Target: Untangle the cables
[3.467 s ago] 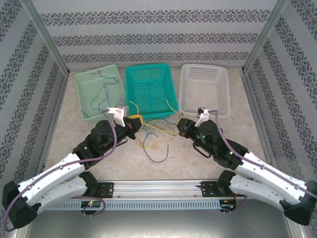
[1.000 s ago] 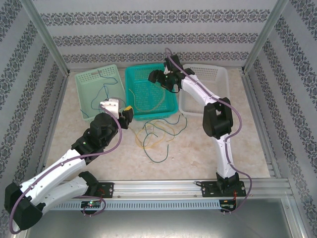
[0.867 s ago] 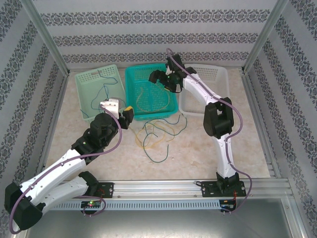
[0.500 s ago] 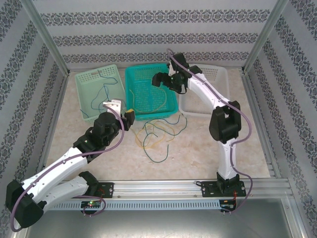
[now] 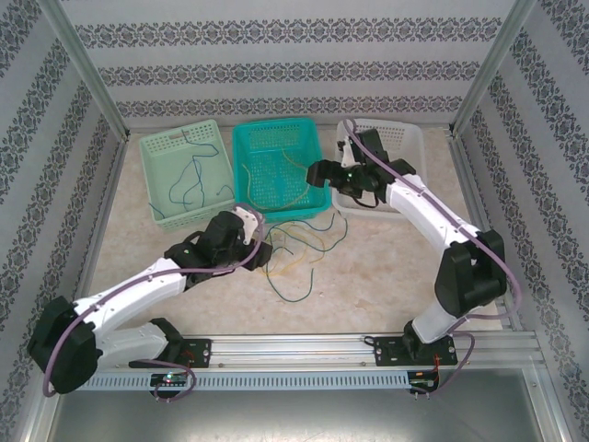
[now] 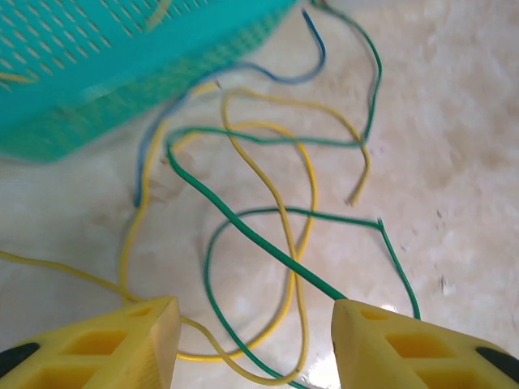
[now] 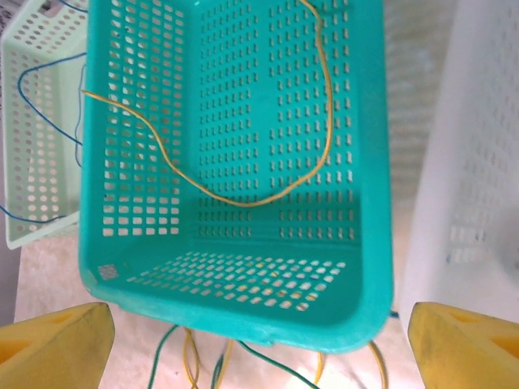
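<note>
Three baskets stand in a row at the far side of the tabletop: one light green basket on the left, one teal basket in the middle and one white basket on the right. Some cables are already sorted; blue cables lie looped in the light green basket, and one yellow cable curls across the floor of the teal basket.

The rest of the cables form one loose tangle on the tabletop, just in front of the teal basket. In it green strands, yellow strands and one blue strand cross over each other; how many separate green and yellow pieces there are cannot be told. The blue strand and one yellow end run up against the teal basket's near wall.

The left hand hovers low over the near-left side of the tangle; its two yellow fingers stand moderately apart with nothing gripped between them, and one green strand runs up to the inner corner of the right-side finger. The right hand hangs above the near rim of the teal basket, beside the white basket; its two fingers are spread wide and carry nothing.
</note>
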`<state>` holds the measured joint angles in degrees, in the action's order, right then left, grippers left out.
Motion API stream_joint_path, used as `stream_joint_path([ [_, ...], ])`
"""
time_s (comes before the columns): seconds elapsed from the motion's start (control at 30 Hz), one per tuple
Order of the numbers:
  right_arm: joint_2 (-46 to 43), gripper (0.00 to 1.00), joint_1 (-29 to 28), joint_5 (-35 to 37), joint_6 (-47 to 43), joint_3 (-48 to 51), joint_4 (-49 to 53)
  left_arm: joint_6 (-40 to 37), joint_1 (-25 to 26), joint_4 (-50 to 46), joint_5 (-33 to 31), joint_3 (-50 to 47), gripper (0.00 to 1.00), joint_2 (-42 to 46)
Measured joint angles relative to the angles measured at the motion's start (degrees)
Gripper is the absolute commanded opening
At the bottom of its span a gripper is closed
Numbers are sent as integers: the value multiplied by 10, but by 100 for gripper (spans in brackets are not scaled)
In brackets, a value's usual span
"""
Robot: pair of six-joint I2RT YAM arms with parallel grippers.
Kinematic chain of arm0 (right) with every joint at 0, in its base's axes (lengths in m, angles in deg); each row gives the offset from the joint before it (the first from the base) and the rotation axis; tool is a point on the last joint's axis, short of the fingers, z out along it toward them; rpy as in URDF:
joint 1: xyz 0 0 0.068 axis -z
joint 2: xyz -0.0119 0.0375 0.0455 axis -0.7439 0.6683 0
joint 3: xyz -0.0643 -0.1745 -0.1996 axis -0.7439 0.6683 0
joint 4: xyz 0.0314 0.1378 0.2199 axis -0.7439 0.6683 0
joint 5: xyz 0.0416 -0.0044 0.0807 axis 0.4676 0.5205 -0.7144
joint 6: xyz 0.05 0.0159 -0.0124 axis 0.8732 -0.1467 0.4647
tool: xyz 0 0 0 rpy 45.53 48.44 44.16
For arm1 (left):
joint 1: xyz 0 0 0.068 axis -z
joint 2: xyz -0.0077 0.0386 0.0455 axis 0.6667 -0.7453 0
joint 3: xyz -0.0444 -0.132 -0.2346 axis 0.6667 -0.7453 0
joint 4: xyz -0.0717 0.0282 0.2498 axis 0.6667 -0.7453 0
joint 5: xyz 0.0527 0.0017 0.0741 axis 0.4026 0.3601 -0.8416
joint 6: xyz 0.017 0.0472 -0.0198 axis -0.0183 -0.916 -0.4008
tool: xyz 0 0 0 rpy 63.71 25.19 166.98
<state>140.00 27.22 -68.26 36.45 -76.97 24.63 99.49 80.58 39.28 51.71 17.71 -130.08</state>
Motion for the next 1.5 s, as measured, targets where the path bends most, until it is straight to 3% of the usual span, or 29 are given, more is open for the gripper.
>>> stream_joint_path([
  [0.2, -60, 96, 6, 3, 8, 34, -20, -4, 22, -12, 31, 16, 47, -92],
  [0.47, -103, 96, 35, 7, 23, 83, -45, -4, 29, -25, 48, 35, 47, -134],
  [0.57, -104, 97, 39, 8, 26, 95, -46, 0, 29, -26, 47, 48, 41, -162],
  [0.73, -110, 97, 45, 7, 31, 98, -47, 5, 30, -40, 31, 76, 5, -208],
  [0.8, -117, 97, 46, 7, 31, 100, -48, 6, 33, -49, 17, 82, 0, -206],
  [1.03, -140, 94, 39, 7, 30, 120, -53, -4, 33, -111, -12, 124, 0, -119],
  [1.23, -152, 93, 2, -1, 29, 170, -78, -11, 33, -152, 5, 192, 0, -111],
  [1.5, -196, 93, 1, -14, 31, 204, -118, -34, 33, -208, 5, 253, 0, -101],
])
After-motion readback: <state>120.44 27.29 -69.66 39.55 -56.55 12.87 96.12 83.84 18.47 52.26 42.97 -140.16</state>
